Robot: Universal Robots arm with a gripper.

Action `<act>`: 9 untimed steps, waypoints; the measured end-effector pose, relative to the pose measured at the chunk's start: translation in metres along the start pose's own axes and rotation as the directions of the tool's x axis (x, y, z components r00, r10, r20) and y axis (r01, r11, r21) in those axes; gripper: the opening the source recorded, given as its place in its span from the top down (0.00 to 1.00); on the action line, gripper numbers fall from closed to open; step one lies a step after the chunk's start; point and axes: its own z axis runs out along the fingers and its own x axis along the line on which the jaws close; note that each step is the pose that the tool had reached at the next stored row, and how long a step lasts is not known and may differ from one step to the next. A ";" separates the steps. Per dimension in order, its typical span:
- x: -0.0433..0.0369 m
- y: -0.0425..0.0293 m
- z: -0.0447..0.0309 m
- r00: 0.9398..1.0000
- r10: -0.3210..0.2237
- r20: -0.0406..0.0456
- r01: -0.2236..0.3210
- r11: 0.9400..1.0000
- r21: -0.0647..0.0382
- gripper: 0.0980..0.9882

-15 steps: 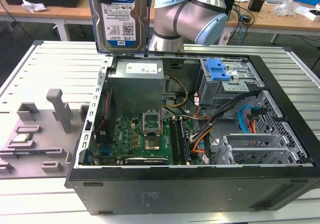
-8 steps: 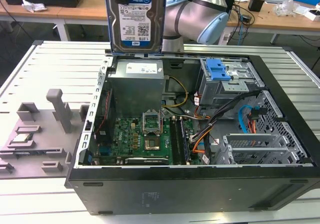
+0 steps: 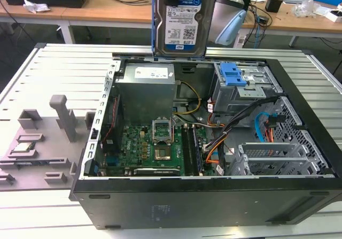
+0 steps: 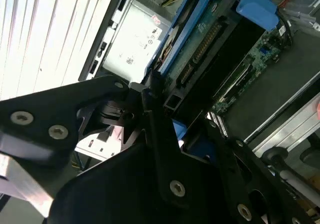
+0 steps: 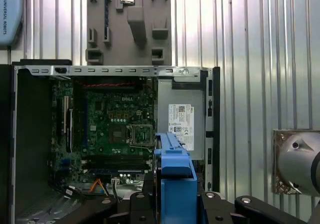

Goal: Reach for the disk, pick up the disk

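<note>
I'm seeing the hard disk point(image 3: 184, 20) in its blue caddy cut off at the exterior view's top edge; my black hand point(image 5: 175, 205) is gripping it upright above the open black computer case point(image 3: 214, 207).

Bright, even light washes the slatted table point(image 4: 45, 33), whose ribs glare almost white in both wrist views (milder in the exterior view). Inside the computer case point(image 3: 203, 201) soft shadow dims the walls.

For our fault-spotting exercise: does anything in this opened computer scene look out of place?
The disk hangs upright in mid-air above the open computer case, clamped in the gripper, not mounted inside.
</note>
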 end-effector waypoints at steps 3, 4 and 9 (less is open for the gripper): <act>-0.0002 -0.0149 -0.0005 1.000 0.000 0.000 0.000 1.000 0.000 0.70; -0.0002 -0.0150 -0.0006 1.000 0.000 0.000 0.000 1.000 0.000 0.70; 0.0004 -0.0151 -0.0006 1.000 0.000 0.000 0.000 1.000 0.000 0.70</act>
